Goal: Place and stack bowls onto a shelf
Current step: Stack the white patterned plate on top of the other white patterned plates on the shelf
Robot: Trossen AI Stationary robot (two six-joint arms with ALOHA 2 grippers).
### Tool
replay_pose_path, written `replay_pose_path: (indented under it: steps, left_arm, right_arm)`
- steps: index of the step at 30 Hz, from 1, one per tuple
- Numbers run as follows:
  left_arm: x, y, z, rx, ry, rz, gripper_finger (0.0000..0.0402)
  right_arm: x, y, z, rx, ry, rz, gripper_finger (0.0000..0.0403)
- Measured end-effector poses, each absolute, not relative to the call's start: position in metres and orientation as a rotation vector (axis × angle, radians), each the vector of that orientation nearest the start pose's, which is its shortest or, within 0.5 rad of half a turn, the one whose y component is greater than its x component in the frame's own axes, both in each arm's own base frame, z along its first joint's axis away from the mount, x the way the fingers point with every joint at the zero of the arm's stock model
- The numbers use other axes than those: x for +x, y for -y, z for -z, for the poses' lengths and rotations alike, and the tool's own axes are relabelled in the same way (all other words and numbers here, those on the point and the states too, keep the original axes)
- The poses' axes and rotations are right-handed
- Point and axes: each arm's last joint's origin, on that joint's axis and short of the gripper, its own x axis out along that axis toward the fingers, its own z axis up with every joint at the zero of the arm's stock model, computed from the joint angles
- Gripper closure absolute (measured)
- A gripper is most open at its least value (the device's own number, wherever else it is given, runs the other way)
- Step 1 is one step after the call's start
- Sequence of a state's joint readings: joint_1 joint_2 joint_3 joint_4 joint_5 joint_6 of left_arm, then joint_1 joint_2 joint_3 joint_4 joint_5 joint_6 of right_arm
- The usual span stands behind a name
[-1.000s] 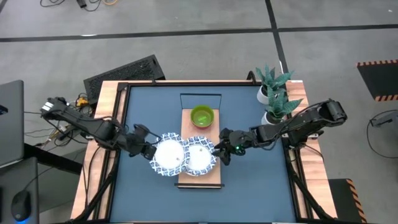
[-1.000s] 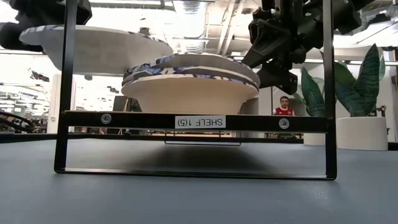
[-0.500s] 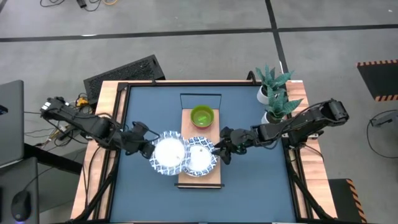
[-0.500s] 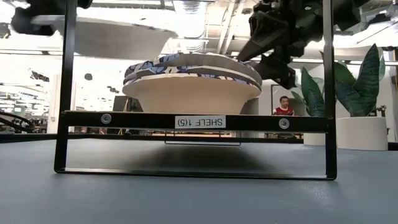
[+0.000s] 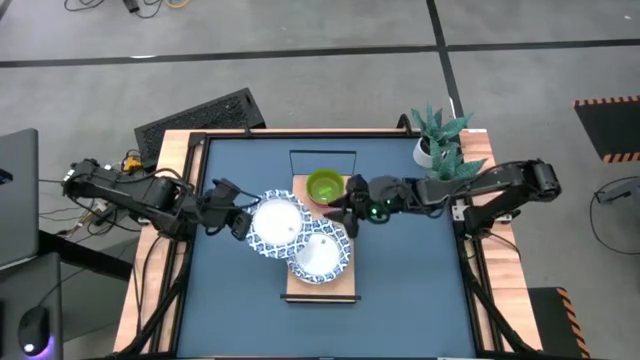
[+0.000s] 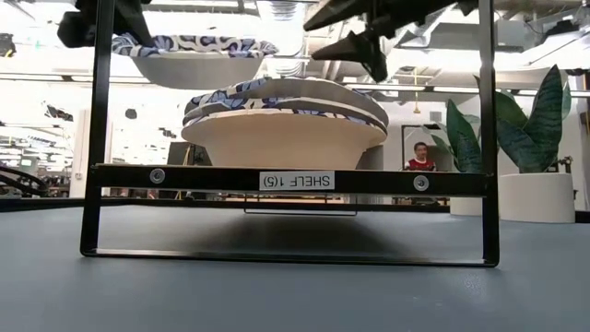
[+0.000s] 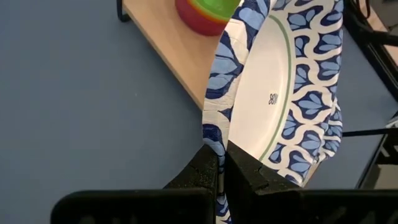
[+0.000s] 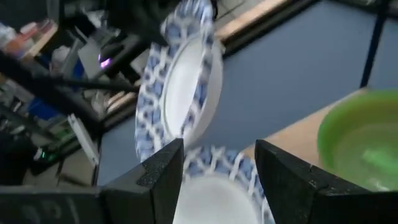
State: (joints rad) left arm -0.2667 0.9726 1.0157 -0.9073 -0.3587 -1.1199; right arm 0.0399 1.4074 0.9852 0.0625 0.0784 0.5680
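My left gripper (image 5: 243,222) is shut on a white dish with a blue patterned rim (image 5: 277,225), held in the air by the wooden shelf's (image 5: 322,286) left edge, partly over the dish stack (image 5: 320,258). That stack rests by its base on the shelf's near half (image 6: 281,120). The nested small bowls, green on top (image 5: 325,186), stand on the far half. My right gripper (image 5: 341,205) hangs open above the shelf, between the green bowl and the stack, touching nothing (image 8: 214,174). My left gripper pinches the lifted dish's rim (image 7: 212,144) between its two fingers, at the edge nearest the table's left side. The fingers come down at a slant from the left. The dish (image 6: 189,55) is lifted clear, about level, higher than the stack's top.
The shelf sits on a black metal frame (image 6: 295,180) raised off the blue tabletop (image 5: 230,300). Two potted plants (image 5: 442,150) stand at the far right corner. A person (image 6: 421,157) shows far behind the table. Bare tabletop lies on both sides of the shelf.
My left gripper has carried the dish up and toward the far edge, drawing closer to the shelf. My right gripper has drawn away from the stack's right rim, rising and moving toward the far edge, next to the green bowl. The stack has stayed on the shelf.
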Motion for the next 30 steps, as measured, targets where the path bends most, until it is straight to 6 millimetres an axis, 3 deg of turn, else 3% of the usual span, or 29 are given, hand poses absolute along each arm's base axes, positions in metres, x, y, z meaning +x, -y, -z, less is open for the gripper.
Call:
replay_pose_path:
  steps: [7, 14, 30]
  left_arm:
    - [0.179, 0.033, -0.318, -0.744, -0.667, -0.534, 0.0401]
    - [0.188, 0.029, -0.316, -0.720, -0.660, -0.531, 0.0401]
    - [0.195, 0.017, -0.318, -0.703, -0.615, -0.544, 0.0401]
  right_arm:
    - [0.323, 0.014, -0.298, 0.492, -0.287, 0.198, 0.0180]
    - [0.336, 0.018, -0.306, 0.428, -0.243, 0.186, 0.0180]
    - [0.351, 0.019, -0.287, 0.408, -0.301, 0.186, 0.0180]
